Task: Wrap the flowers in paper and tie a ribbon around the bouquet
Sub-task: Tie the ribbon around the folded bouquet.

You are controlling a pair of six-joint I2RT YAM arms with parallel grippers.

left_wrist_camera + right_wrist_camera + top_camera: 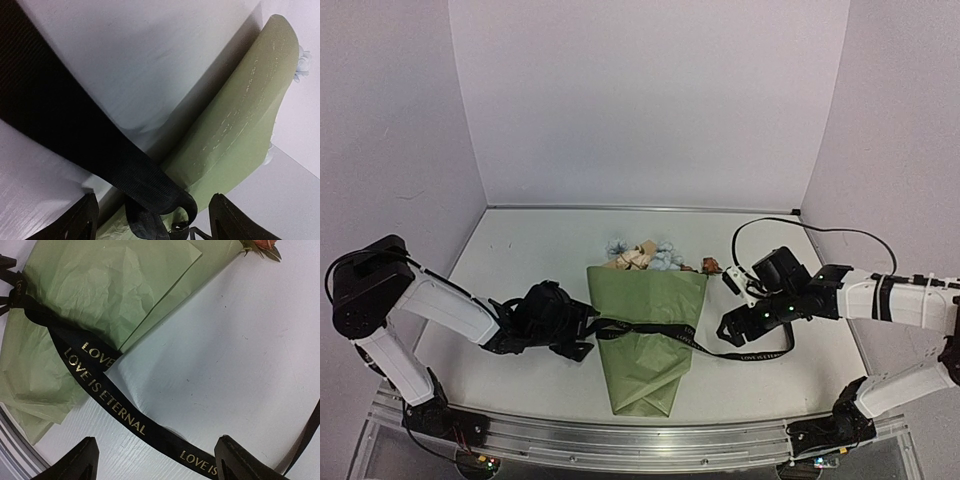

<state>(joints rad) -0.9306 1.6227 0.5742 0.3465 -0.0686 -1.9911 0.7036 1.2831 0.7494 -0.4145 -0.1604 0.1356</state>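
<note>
On tabletop [520, 250], bouquet [642, 375] laid flat, ribbon [655, 329] across it — tying judged in hand. Left jaws, right jaws spread wide, nothing held; ribbon ends to be grasped, knot pulled.

The paper [100, 295], crinkled olive green, lies folded into a cone. A brownish-orange flower [261, 245] pokes out at its upper right end. The ribbon [115, 410], black and lettered "LOVE IS ETERNAL", crosses the paper's left part. It leaves the paper's lower edge and runs away down-right over the white table [225, 340], passing between the widely spread fingers of the right gripper [157, 457]. Another black strip curves well right of the paper.
</note>
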